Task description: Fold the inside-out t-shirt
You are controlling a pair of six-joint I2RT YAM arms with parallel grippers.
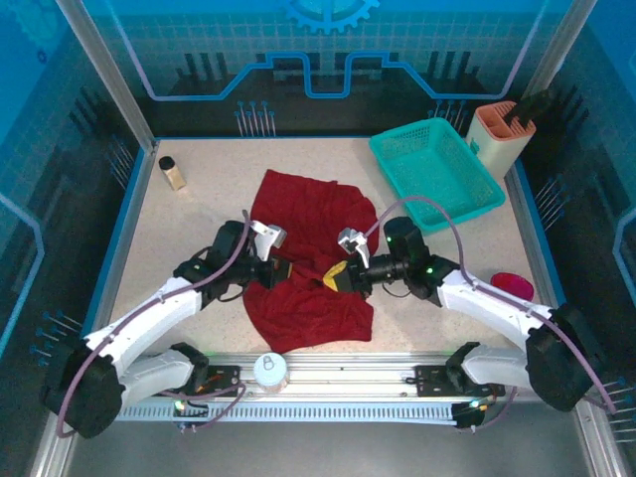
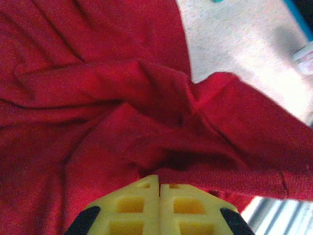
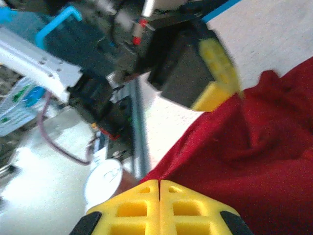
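Shirt [image 1: 308,248]: dark red, crumpled on the surface [image 1: 199,219], lying under and between both pincers.
Left pincer [image 1: 282,268]: pressed together, pinching a shirt fold at its tips.
Right pincer [image 1: 336,276]: pressed together, pinching the shirt edge, tips facing the left pincer, near it.
Basket [image 1: 437,164]: teal, beyond the right pincer, apart from the shirt.
Disc [image 1: 268,369]: white, nearer than both pincers; blue mark unreadable.
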